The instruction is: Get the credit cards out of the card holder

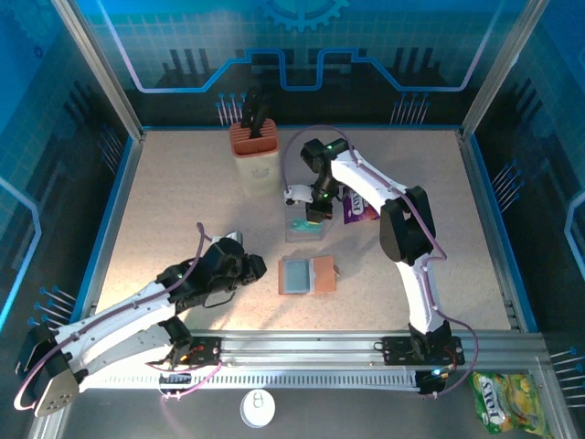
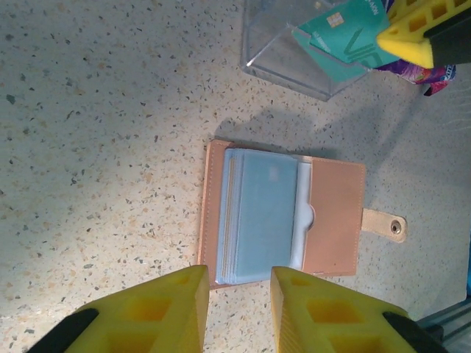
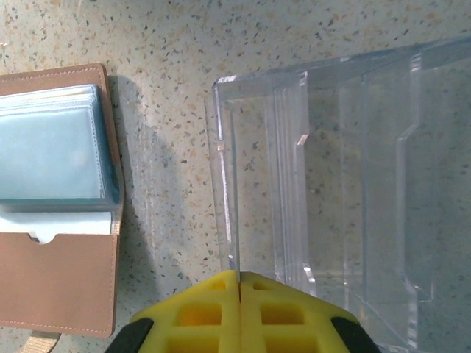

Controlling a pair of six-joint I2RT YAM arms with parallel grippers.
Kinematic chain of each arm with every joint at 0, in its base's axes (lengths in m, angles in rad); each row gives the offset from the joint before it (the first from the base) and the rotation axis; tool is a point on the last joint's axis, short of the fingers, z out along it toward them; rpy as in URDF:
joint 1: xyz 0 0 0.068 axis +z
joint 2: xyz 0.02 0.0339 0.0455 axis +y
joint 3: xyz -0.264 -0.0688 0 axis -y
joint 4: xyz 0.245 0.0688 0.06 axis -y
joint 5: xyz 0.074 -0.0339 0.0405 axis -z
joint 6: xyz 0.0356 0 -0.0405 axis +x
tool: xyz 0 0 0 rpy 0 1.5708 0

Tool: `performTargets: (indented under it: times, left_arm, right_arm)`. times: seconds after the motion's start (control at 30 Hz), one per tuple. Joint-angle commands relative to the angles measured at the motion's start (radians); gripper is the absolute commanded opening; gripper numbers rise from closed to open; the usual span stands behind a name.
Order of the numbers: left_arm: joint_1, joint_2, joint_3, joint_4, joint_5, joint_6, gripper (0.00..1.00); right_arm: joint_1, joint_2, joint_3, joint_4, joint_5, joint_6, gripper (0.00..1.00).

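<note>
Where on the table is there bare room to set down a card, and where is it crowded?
Free: the far-left tabletop, between the left wall and the tan block; also the right strip beyond the right arm. Crowded: the centre, where card holder, clear box and purple packet sit close.

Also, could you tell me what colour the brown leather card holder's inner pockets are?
Pale grey-blue pockets, clearest from the left wrist view.

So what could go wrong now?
The right claw seems to pinch a teal card near its edge above the clear box; it could slip and land outside. The left claw is open beside the holder, which nothing pins down; a push might just slide it away.
</note>
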Motion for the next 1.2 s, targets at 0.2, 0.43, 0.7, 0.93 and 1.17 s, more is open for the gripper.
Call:
performTargets:
  times: [0.2,0.43,0.7,0.93,1.17]
  left_arm:
    - [0.003,-0.017,-0.030,0.035,-0.017,-0.034,0.28]
    - [0.004,-0.011,-0.042,0.062,-0.007,-0.048,0.28]
    - [0.004,0.058,-0.026,0.110,0.036,-0.030,0.29]
    - [0.002,0.148,-0.007,0.171,0.088,-0.010,0.28]
    - [0.001,0.245,0.028,0.232,0.123,-0.002,0.25]
  right_arm:
    - [0.026,-0.008,-0.126,0.009,-0.028,-0.021,0.00]
    - [0.029,-0.023,-0.139,0.018,-0.024,-0.007,0.07]
    - [0.023,-0.143,-0.069,-0.006,-0.067,0.106,0.33]
    - [0.023,-0.344,-0.249,0.164,-0.093,0.303,0.36]
    - [0.057,-0.584,-0.574,0.501,-0.116,0.658,0.37]
